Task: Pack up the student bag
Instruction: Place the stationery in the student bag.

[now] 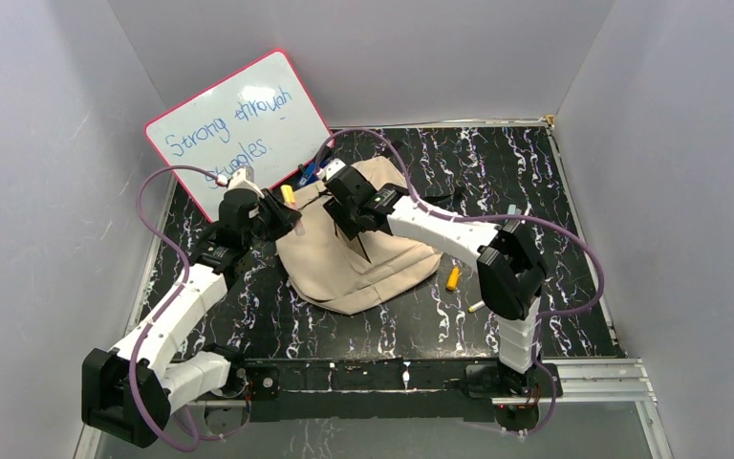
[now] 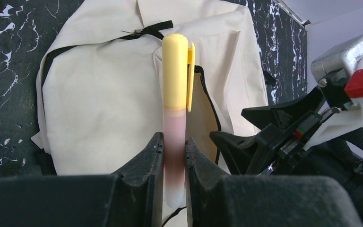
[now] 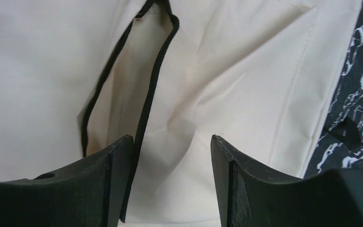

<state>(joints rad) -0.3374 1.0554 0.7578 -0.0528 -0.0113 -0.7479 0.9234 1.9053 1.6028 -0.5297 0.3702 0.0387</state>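
With your left hand (image 2: 174,156) clamped on the yellow-capped highlighter (image 2: 175,71), steer it clear end first toward the unzipped opening (image 3: 118,94) of the student bag (image 1: 363,258) lying mid-desk (image 1: 554,191), once your right hand (image 3: 172,146), jaws wide astride the zipper edge, pinches and lifts that lip.

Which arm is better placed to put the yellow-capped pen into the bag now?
Left: the left tool grips the pen by the student bag. The right tool is open and empty at the zipper opening.

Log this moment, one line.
left hand: holds yellow-capped pen | right hand: open at student bag zipper | pen not yet inside
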